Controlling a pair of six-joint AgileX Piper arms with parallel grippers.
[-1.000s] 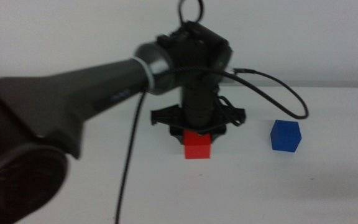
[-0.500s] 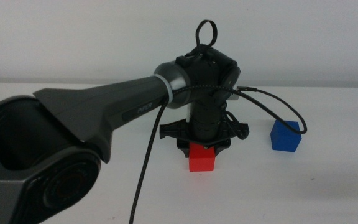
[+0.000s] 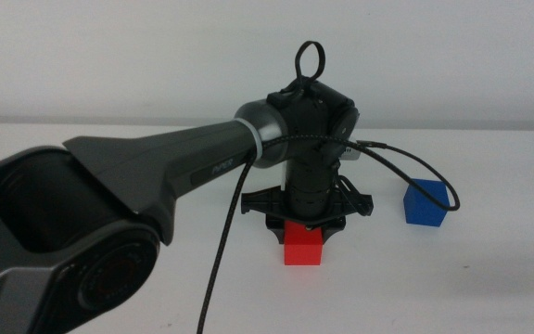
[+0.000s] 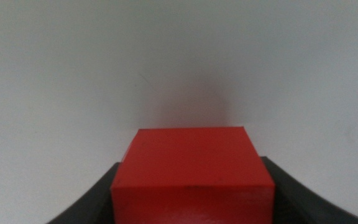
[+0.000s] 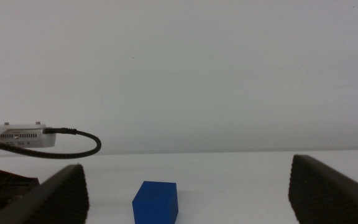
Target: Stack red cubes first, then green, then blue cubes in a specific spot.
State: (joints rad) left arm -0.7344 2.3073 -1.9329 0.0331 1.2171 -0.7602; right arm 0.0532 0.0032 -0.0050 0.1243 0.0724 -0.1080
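The left arm has moved down toward the tabletop, carrying the red cube (image 3: 303, 248) with it. The left end effector (image 3: 304, 225) points straight down, its jaws pinching the red cube near the middle of the white tabletop (image 3: 452, 278). The blue cube (image 3: 425, 203) sits well apart, off to the right. The right end effector (image 5: 188, 193) hangs back with jaws spread wide, facing the blue cube.

The left arm (image 3: 146, 176) is dark grey and matte, with a silver ring at the wrist, faint lettering, a black cable (image 3: 221, 250) trailing toward six o'clock, and a cable loop (image 3: 308, 57) on top.
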